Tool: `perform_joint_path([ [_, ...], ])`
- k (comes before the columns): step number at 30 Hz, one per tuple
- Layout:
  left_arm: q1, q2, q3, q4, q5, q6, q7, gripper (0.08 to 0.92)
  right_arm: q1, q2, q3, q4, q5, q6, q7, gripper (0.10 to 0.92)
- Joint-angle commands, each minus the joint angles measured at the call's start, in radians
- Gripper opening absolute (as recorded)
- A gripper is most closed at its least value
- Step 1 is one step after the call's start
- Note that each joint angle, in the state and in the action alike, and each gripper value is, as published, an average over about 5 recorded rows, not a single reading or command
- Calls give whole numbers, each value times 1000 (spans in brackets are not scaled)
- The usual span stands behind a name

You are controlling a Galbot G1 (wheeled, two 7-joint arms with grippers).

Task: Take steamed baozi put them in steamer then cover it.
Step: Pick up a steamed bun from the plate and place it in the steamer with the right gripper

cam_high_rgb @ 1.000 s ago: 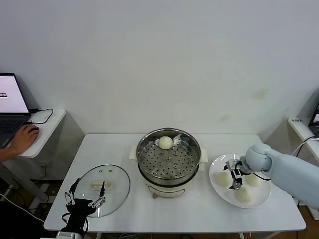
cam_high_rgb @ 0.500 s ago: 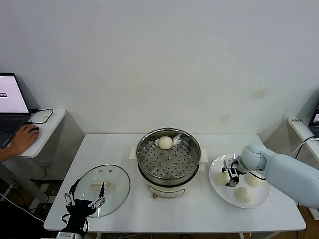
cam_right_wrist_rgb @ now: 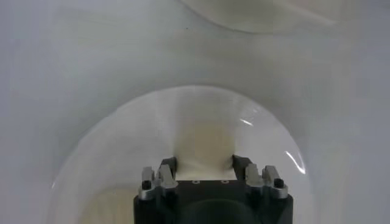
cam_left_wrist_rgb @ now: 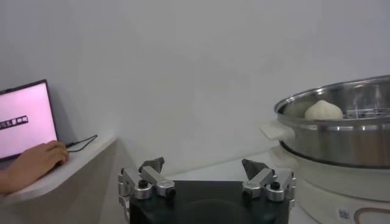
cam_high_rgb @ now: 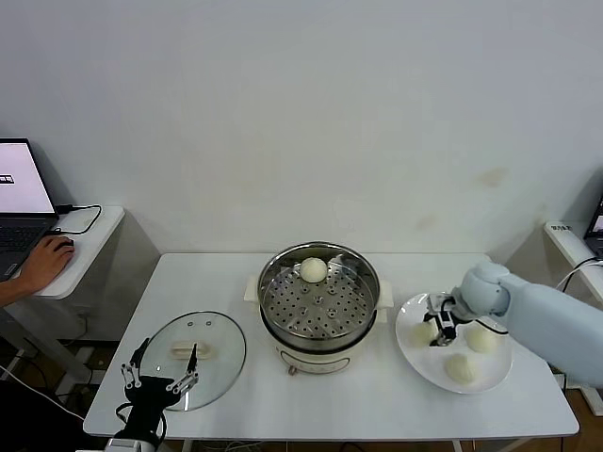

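The steamer (cam_high_rgb: 272, 306) stands mid-table with one baozi (cam_high_rgb: 313, 270) at the back of its perforated basket. Three more baozi lie on a white plate (cam_high_rgb: 420, 363) to its right. My right gripper (cam_high_rgb: 439, 327) is low over the plate, its fingers closed against the sides of the baozi nearest the steamer (cam_high_rgb: 421, 332). The right wrist view shows that baozi (cam_right_wrist_rgb: 203, 141) pressed between the fingers of the gripper (cam_right_wrist_rgb: 203, 163). The glass cover (cam_high_rgb: 222, 344) lies flat at the left. My left gripper (cam_high_rgb: 161, 369) is open and parked at the cover's front edge, empty (cam_left_wrist_rgb: 205, 176).
The other two baozi (cam_high_rgb: 483, 339) (cam_high_rgb: 461, 367) lie right of and in front of the held one. A side desk with a laptop (cam_high_rgb: 17, 193) and a person's hand (cam_high_rgb: 38, 264) is at far left. The left wrist view shows the steamer (cam_left_wrist_rgb: 341, 143) ahead.
My right gripper has moved only slightly at the bun nearest the steamer and closed on it. The left arm has not moved.
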Motion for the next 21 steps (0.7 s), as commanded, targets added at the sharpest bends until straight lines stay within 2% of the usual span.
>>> perform_joint_path([
  [1, -1, 2, 2, -2, 0, 1, 0, 823, 191, -80, -52, 94, 87, -19, -15, 585],
  [5, -4, 9, 5, -3, -2, 0, 1, 823, 385, -94, -152, 163, 173, -52, -18, 588],
  [9, -10, 14, 6, -5, -4, 1, 1, 823, 616, -45, -299, 202, 271, -90, -2, 593],
  [15, -12, 18, 3, -11, -8, 2, 1, 823, 763, 131, -412, 249, 466, -189, 71, 601],
  [21, -16, 14, -3, -11, -14, 2, 1, 823, 678, 345, -401, 212, 592, -288, 182, 602],
])
